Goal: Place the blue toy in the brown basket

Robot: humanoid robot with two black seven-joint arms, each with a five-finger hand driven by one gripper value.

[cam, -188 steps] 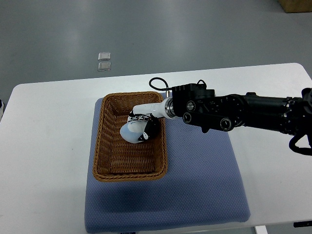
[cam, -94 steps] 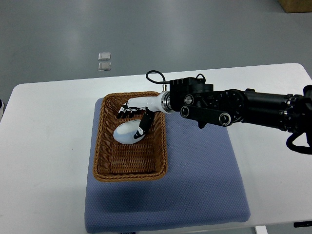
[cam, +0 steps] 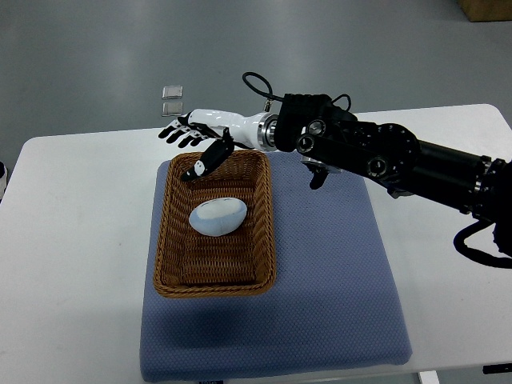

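A pale blue egg-shaped toy (cam: 217, 217) lies inside the brown wicker basket (cam: 165, 248), in its middle part. My right hand (cam: 190, 141) hangs above the basket's far rim, white with black fingertips, open with fingers spread and nothing in it. Its black arm (cam: 376, 154) reaches in from the right edge. The left arm does not show.
The basket sits on a blue-grey mat (cam: 336, 280) laid over the white table (cam: 72, 240). Two small clear squares (cam: 170, 100) lie on the grey floor beyond the table. A brown box corner (cam: 486, 8) shows at the top right.
My right hand let go of the blue toy, opened, and rose up and back from inside the basket to above its far rim. The toy now rests in the basket.
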